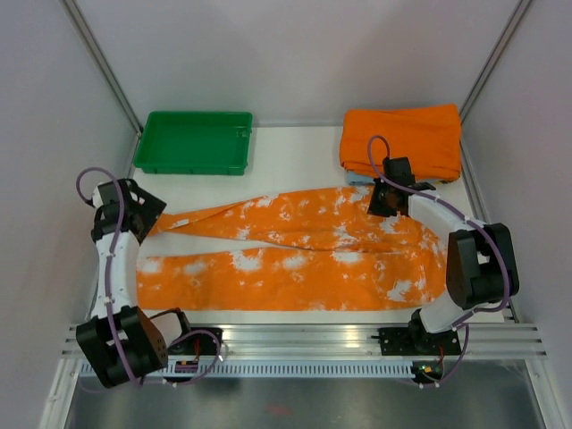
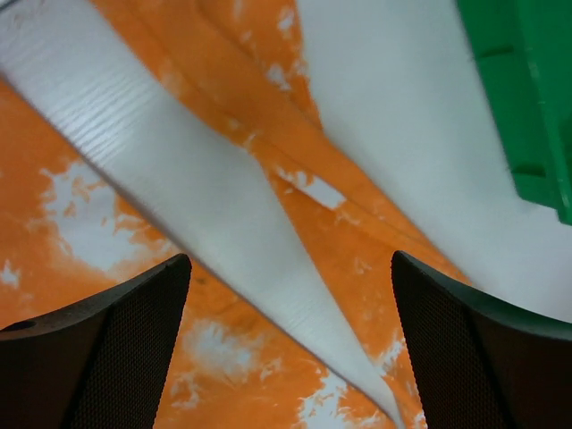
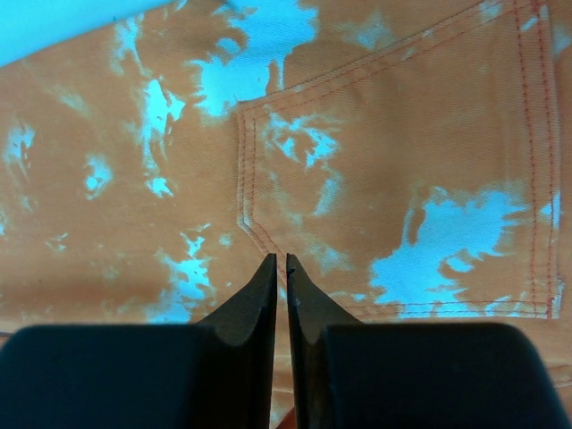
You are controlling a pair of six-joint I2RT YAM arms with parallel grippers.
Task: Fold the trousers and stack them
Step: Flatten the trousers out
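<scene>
The trousers point(image 1: 295, 259) lie spread flat across the table, orange with white splashes. Both legs point left and the waist is at the right. My left gripper point(image 1: 147, 214) hovers over the cuff end of the far leg. In the left wrist view it point(image 2: 288, 259) is open wide, with the two legs point(image 2: 357, 241) and a wedge of bare table below and nothing between the fingers. My right gripper point(image 1: 386, 204) is over the waist end. The right wrist view shows it point(image 3: 279, 259) shut, tips just over a stitched back pocket point(image 3: 384, 134), with no cloth visibly pinched.
A green tray point(image 1: 194, 143) stands at the back left; its corner shows in the left wrist view point(image 2: 527, 89). A plain orange folded cloth point(image 1: 402, 138) sits at the back right, just behind the right gripper. An aluminium rail point(image 1: 304, 340) runs along the near edge.
</scene>
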